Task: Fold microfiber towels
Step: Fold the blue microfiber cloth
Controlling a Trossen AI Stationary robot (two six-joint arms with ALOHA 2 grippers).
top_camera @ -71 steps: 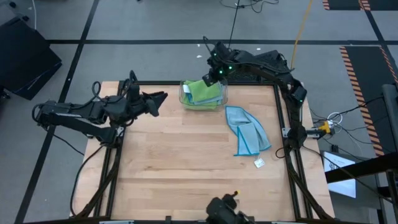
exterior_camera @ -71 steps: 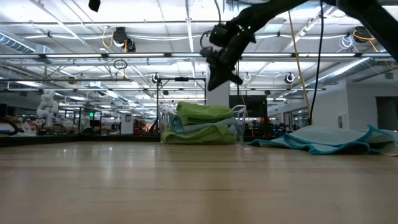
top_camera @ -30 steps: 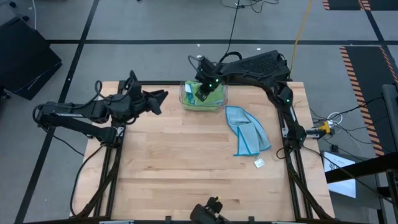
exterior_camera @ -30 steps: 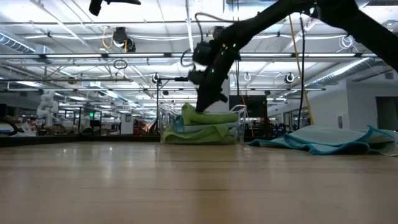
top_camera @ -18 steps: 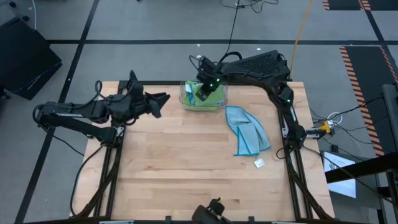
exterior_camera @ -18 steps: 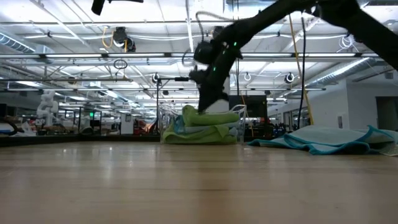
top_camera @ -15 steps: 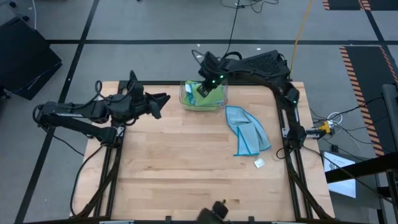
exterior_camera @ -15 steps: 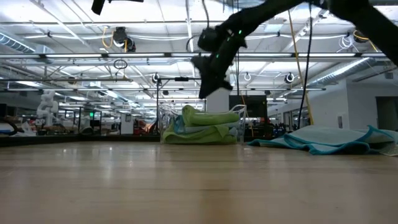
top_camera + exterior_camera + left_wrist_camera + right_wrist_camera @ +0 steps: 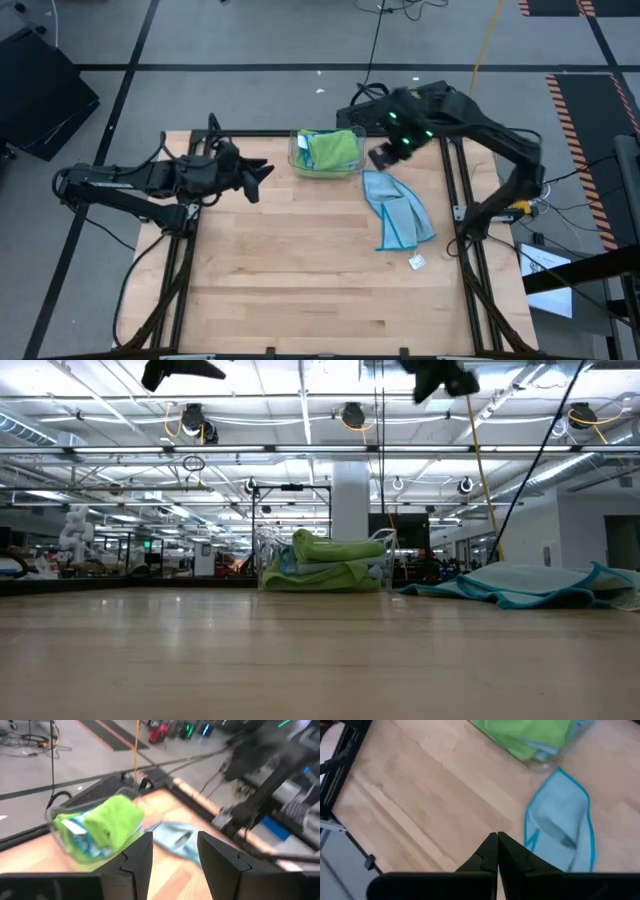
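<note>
Right gripper (image 9: 382,157) is pulling off the bin (image 9: 352,171) empty, fingers pressed together, no green towel (image 9: 333,148) taken; we're still waiting, left gripper (image 9: 262,172) half spread.

The right gripper (image 9: 378,157) is raised above the table with its fingers (image 9: 490,851) pressed together, holding nothing; its arm arcs back behind it to the table's right edge. The left gripper (image 9: 262,168) hovers with fingers (image 9: 141,856) parted and empty, its arm stretched out behind it.
</note>
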